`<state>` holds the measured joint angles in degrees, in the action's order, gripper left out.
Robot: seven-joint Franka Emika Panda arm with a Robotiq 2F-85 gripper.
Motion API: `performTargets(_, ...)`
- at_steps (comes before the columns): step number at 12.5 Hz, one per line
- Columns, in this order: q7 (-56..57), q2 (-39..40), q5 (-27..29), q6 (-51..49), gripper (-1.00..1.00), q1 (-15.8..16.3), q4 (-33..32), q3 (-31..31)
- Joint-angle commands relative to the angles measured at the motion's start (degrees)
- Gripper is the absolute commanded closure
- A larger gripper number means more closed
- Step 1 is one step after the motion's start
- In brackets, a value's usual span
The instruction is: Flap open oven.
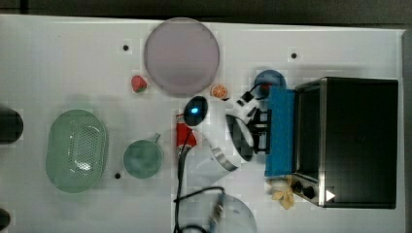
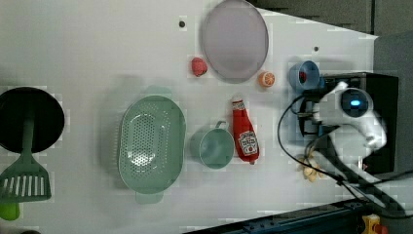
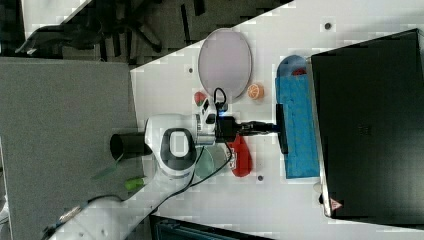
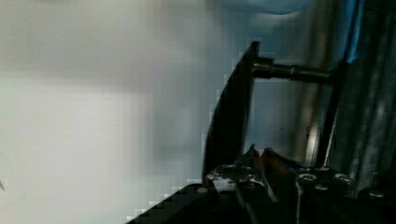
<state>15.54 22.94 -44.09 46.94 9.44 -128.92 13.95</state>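
The oven (image 1: 359,141) is a black box with a silver front frame at the top view's right. Its blue-tinted door (image 1: 282,131) is swung down and out towards the table. The dark bar handle (image 3: 282,127) stands off the door's outer edge. My gripper (image 1: 260,128) reaches in from the top view's left and is shut on that handle. In the right view my gripper (image 3: 272,127) meets the bar near its middle. The wrist view has the handle (image 4: 229,121) close up, with one of my fingertips (image 4: 247,170) against it. In the left view my arm covers much of the oven (image 2: 384,97).
A blue cup (image 1: 270,78) and an orange slice (image 1: 219,91) lie beside the door. A ketchup bottle (image 1: 186,133), green mug (image 1: 143,158), green colander (image 1: 76,150), strawberry (image 1: 139,83) and purple plate (image 1: 181,56) sit to the top view's left. A pale yellow item (image 1: 283,191) lies by the knobs.
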Motion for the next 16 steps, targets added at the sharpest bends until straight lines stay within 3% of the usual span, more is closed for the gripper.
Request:
performTargets(1,-14.06,2.98,-3.57,-0.72,0.65,3.72,0.74,1.30)
performTargets(6,-14.91,9.45,-5.26,-2.09,0.65,7.40,3.75,1.44)
performTargets(11,-14.90,8.34,-4.41,0.15,0.65,7.38,4.25,2.00)
performTargets(13,-14.90,4.95,-1.35,1.64,0.65,7.10,4.18,2.34)
performTargets(16,-14.88,-1.63,8.15,1.61,0.65,6.61,4.19,2.36)
